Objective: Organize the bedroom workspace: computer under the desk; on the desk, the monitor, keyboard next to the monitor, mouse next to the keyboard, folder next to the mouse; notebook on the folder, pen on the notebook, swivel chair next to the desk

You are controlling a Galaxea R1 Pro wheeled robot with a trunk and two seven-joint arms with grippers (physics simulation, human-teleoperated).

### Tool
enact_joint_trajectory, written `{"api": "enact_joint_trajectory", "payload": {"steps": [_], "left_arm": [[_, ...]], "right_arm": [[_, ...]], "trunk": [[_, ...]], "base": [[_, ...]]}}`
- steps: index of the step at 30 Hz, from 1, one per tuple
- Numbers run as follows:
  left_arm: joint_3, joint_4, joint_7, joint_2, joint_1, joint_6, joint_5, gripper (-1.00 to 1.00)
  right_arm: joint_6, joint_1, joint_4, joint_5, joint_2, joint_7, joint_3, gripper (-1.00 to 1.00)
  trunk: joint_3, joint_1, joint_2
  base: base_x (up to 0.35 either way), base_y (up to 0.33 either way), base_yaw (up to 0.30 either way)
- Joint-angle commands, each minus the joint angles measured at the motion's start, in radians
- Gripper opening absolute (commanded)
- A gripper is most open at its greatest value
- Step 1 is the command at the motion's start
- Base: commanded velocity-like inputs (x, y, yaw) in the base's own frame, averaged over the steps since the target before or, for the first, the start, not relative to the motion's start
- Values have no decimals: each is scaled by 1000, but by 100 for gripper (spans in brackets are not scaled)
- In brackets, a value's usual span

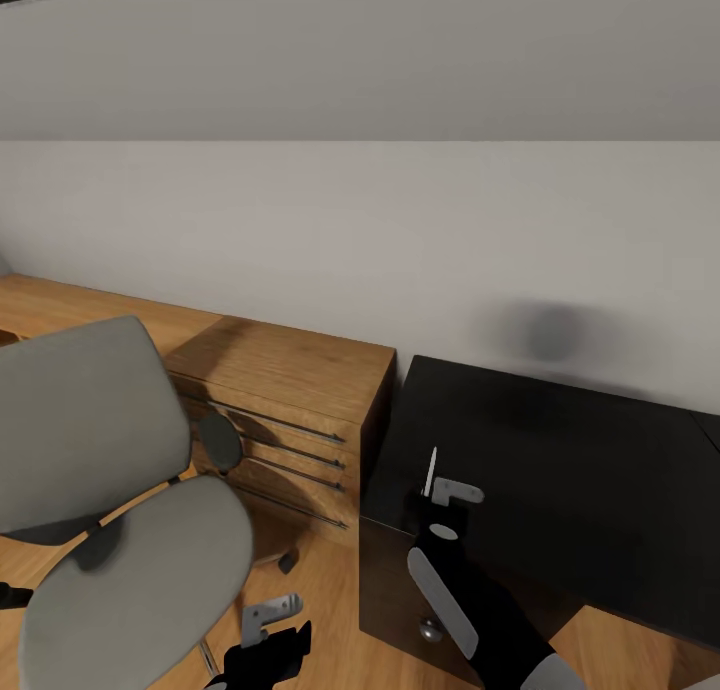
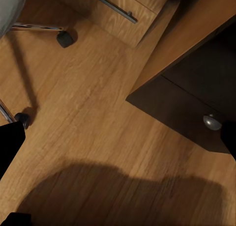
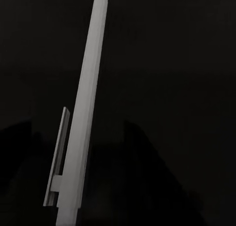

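Our right arm reaches forward over the near corner of the desk [image 1: 560,470], its black-and-grey forearm rising from the lower edge of the head view. The right gripper [image 1: 443,492] is open around the pen [image 1: 431,472], which lies on the glossy black top; in the right wrist view the pen [image 3: 86,118] runs as a long pale shaft with its clip showing, against the dark desktop.

Our left arm hangs low beside the swivel chair [image 1: 120,510], with the left gripper [image 1: 268,620] above the plank floor [image 2: 98,118]. One grey finger shows; we cannot tell whether its jaws are parted or shut.

The chair's grey back and seat are cut off at the left edge of the head view, and only two castors, part of its base and an edge of the seat appear in the left wrist view. A wooden drawer cabinet [image 1: 290,410] stands between chair and desk. One silver knob [image 2: 212,122] marks the desk's black drawer unit. The desk's far end runs out of view at the right.
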Motion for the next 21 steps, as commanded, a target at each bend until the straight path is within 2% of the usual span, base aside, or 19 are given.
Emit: {"api": "enact_joint_trajectory", "payload": {"steps": [1,3,4,6,12,21], "left_arm": [[-2,-2,4,0,-2,-4,6,100],[-2,-2,4,0,-2,-4,6,100],[-3,-1,4,-1,-2,-4,6,100],[-4,-1,4,-1,-2,-4,7,100],[-5,-1,4,-1,-2,-4,7,100],[-30,-1,5,0,-2,-4,7,100]], "right_arm": [[11,0,79,-18,0,-7,1,-100],[14,0,78,-31,-1,-8,0,-100],[41,-2,64,-49,-2,-8,-1,-100],[60,-3,55,-55,-2,-8,-6,-100],[75,-3,48,-60,-2,-8,-22,-100],[76,-4,48,-61,-2,-8,-23,-100]], "trunk": [[-1,0,-1],[-1,0,-1],[-1,0,-1],[-1,0,-1],[-1,0,-1],[-1,0,-1]], "base": [[0,0,0],[0,0,0],[0,0,0],[0,0,0],[0,0,0],[0,0,0]]}}
